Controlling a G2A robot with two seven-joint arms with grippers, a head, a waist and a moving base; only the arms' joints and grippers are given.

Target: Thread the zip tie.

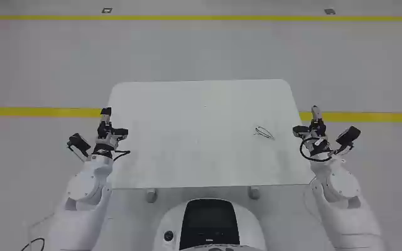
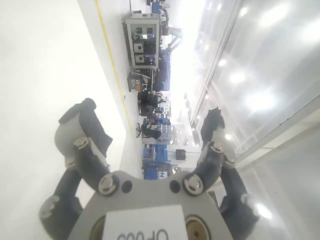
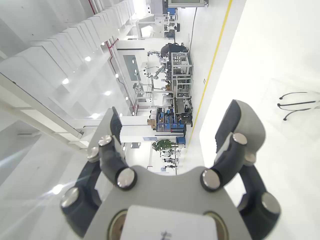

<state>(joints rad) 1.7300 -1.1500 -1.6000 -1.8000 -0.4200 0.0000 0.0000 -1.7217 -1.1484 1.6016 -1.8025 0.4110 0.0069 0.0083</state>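
Plainly your right end effector [image 3: 175, 116], spread wide, is nearer: thin black plastic zip ties [image 1: 264, 132] lie on the white desk [image 1: 201, 144] just inboard, pointing roughly toward it; left end effector [image 2: 151, 108], likewise wide, well apart.

White rounded arms [image 1: 88, 182] carry black cables [image 1: 309, 154] and dark fingers [image 2: 96, 131] on grey plates [image 2: 150, 197] with silver screws [image 3: 124, 176].

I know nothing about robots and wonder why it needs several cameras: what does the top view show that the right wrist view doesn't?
Top view's own: the whole table, with the left end effector at its left edge. Right wrist view's own: racks in the room behind. Shared: the zip ties lying on the table, the open right end effector and the yellow line on the floor.
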